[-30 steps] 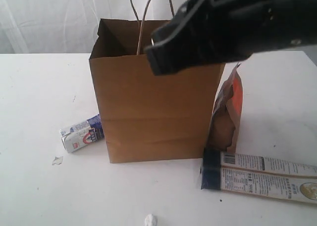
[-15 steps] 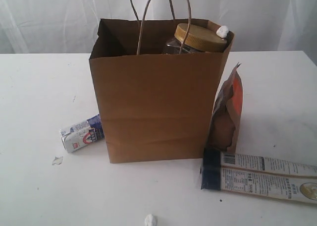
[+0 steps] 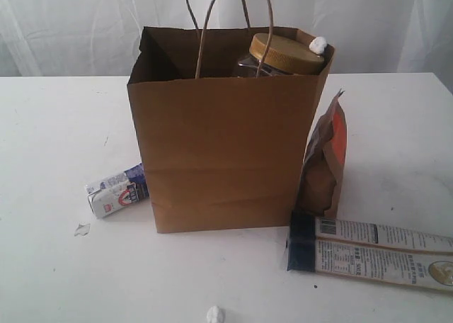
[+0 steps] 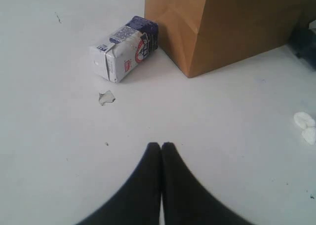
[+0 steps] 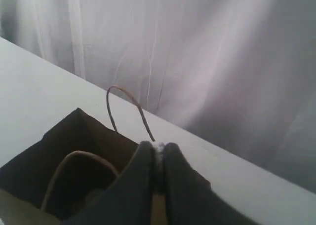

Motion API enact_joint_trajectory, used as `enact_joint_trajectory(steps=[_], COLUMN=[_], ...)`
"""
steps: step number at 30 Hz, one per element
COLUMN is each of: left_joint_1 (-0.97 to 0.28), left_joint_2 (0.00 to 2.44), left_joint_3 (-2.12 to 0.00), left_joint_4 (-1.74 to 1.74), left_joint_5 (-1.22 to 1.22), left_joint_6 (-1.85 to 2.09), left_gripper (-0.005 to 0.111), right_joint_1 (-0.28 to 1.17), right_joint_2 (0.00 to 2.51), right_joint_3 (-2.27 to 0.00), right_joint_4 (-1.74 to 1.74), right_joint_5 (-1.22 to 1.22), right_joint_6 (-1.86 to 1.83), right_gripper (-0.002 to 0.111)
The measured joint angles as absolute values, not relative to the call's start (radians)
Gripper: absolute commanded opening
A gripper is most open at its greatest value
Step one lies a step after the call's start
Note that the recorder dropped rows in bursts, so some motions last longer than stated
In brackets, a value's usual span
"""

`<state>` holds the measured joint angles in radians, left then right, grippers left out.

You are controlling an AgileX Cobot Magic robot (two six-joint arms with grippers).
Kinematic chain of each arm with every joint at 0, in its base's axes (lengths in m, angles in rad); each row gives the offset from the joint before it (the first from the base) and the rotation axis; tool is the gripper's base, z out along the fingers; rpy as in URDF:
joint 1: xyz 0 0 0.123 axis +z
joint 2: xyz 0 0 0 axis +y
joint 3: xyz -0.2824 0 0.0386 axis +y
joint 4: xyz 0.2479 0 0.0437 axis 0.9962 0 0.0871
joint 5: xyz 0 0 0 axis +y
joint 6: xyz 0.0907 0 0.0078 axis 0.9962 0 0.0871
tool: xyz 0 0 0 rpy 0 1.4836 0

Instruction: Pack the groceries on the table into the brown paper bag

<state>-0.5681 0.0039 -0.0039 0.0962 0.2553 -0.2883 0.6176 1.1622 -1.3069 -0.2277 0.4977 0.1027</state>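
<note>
Exterior view: I count one brown paper bag (image 3: 219, 153) holding one gold-lidded clear jar (image 3: 283, 54). Beside it on the table (image 3: 56, 125) are one small white-blue carton (image 3: 117, 192), one brown-orange pouch (image 3: 327, 160) and one long white-blue packet (image 3: 375, 252). Left gripper (image 4: 161, 151) and right gripper (image 5: 158, 153) are both pinched closed.

**Kraft brown, gold, white and navy**

The left gripper (image 4: 161, 146) is matte black. Ahead of its fingertips lies the small white-blue carton (image 4: 123, 55), white with a navy end and a round red-and-blue mark. Beside the carton is the brown paper bag (image 3: 219, 160), plain unprinted kraft brown with handles of the same brown.

The right gripper (image 5: 158, 147) is black too. Beneath its fingers the bag's inside is dark.

The gold-lidded clear jar (image 3: 283, 54) has a mustard-gold lid over see-through glass. The brown-orange pouch (image 3: 327, 163) is brown with a bright orange patch. The long white-blue packet (image 3: 371, 252) is cream-white with a navy end, a black barcode and fine dark print.

The table (image 3: 56, 139) is white with small dark specks.
</note>
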Motion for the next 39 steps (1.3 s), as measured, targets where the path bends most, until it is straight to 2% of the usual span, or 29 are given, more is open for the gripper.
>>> enact_joint_trajectory(steps=[10,34,36,39], left_joint_1=[-0.568,-0.568,-0.568,-0.568], left_joint_2=[0.004,0.004,0.004,0.004], left_joint_3=[-0.004,-0.004,-0.004,-0.004], left_joint_4=[0.096,0.096,0.096,0.096], left_joint_5=[0.255,0.255,0.255,0.255], left_joint_6=[-0.288,-0.288,-0.288,-0.288], left_gripper=[0.000,0.000,0.000,0.000], right_joint_1=[0.507,0.494,0.494,0.494], right_joint_2=[1.343,1.471,1.471,1.471], right_joint_3=[-1.449,-1.480,-1.480,-1.480], right_joint_4=[0.116,0.328,0.351,0.368], right_joint_5=[0.595,0.692,0.699,0.701], right_joint_6=[-0.078,-0.232,-0.255,-0.275], right_gripper=[0.000,0.000,0.002,0.013])
